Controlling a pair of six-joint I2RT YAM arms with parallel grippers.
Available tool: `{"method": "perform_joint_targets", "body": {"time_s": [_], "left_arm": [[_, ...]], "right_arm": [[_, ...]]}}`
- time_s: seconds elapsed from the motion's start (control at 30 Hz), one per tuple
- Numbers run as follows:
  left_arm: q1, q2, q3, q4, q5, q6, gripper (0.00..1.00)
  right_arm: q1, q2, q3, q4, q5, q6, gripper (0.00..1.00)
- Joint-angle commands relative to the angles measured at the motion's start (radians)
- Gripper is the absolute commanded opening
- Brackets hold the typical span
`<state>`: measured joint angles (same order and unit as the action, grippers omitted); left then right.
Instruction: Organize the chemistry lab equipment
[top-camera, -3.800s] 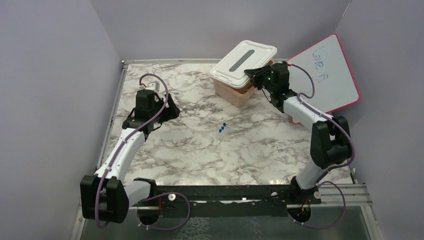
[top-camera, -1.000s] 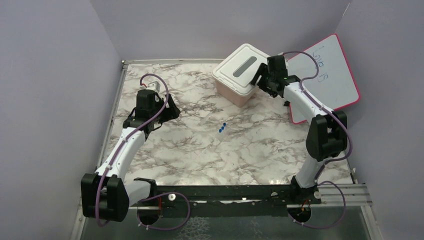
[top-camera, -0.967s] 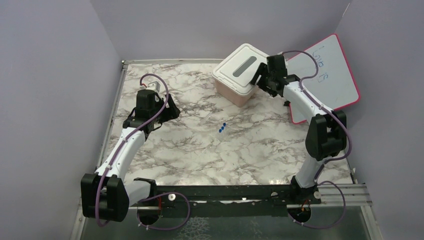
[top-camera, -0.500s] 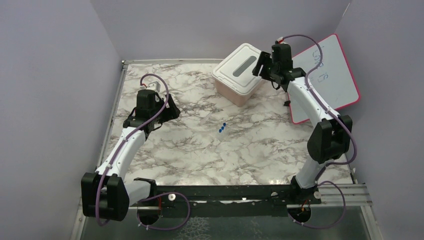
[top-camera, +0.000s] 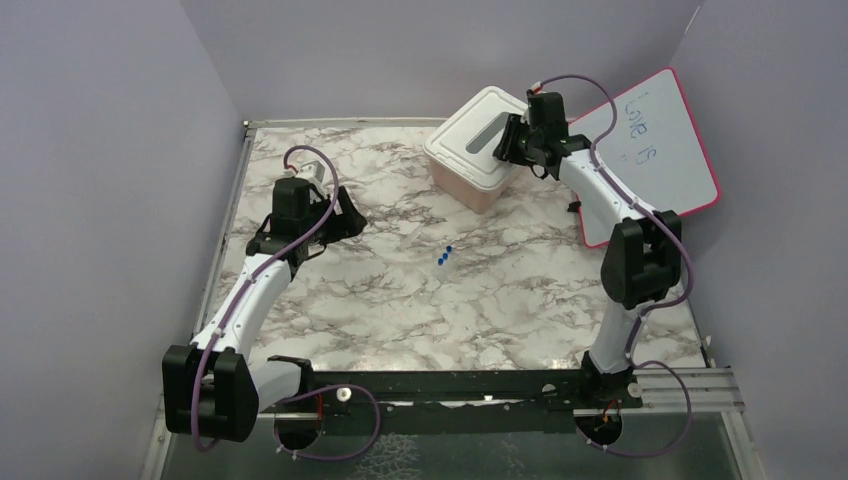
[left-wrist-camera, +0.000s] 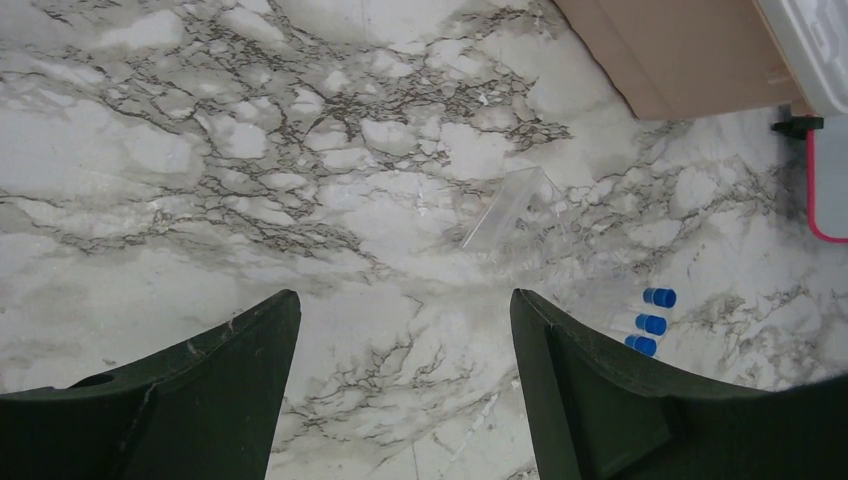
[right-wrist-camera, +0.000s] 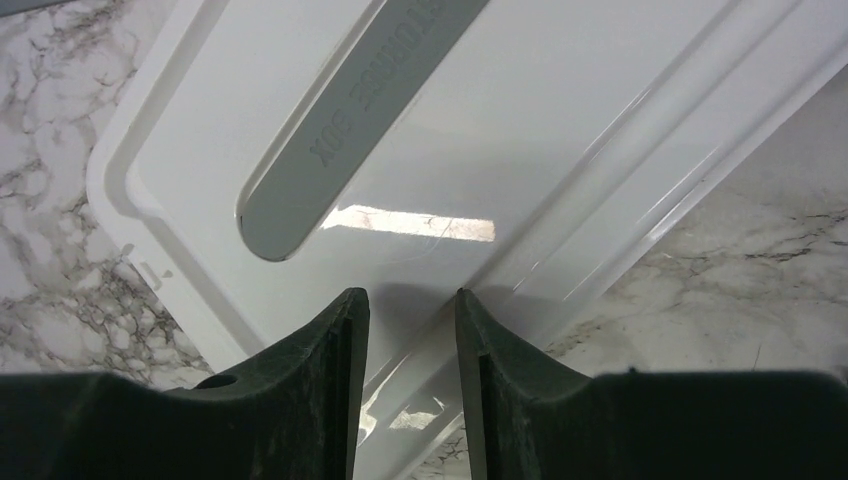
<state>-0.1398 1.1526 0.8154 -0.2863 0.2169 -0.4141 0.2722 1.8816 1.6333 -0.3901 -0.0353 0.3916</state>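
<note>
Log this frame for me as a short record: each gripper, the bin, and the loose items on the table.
left gripper: open, empty, above the marble table
right gripper: jaws over the top face of the white lid; grip unclear
pink bin: lid resting on top, at the table's far side, beside the whiteboard
loose items: three blue-capped pieces and one clear tube, lying mid-table

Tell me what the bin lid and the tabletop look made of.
Lid: white glossy plastic, going by moulded ridges and sharp glare. Tabletop: white with grey marble veining, fairly matte; stone or a printed laminate, the look cannot settle it.
</note>
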Motion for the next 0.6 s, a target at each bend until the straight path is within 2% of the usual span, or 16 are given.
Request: {"method": "perform_joint_targets", "body": {"time_s": [0.0, 0.1, 0.23, 0.4, 0.57], "left_arm": [[-0.004, -0.022, -0.007, 0.071, 0.121, 0.017, 0.80], [-0.005, -0.044, 0.009, 0.071, 0.144, 0.044, 0.81], [-0.006, -0.073, 0.066, -0.030, 0.129, 0.094, 0.84], [-0.006, -0.170, 0.128, -0.147, 0.053, 0.104, 0.86], [-0.006, -0.266, 0.209, -0.234, -0.067, 0.112, 0.90]], "right_arm": [[0.006, 0.023, 0.032, -0.058, 0.003, -0.010, 0.41], [0.007, -0.014, 0.033, -0.075, 0.027, -0.005, 0.42], [0.006, -0.130, 0.001, -0.086, 0.066, -0.020, 0.48], [0.007, -0.338, -0.158, -0.092, 0.117, -0.049, 0.57], [0.006, -0.562, -0.334, -0.175, 0.193, -0.036, 0.67]]}}
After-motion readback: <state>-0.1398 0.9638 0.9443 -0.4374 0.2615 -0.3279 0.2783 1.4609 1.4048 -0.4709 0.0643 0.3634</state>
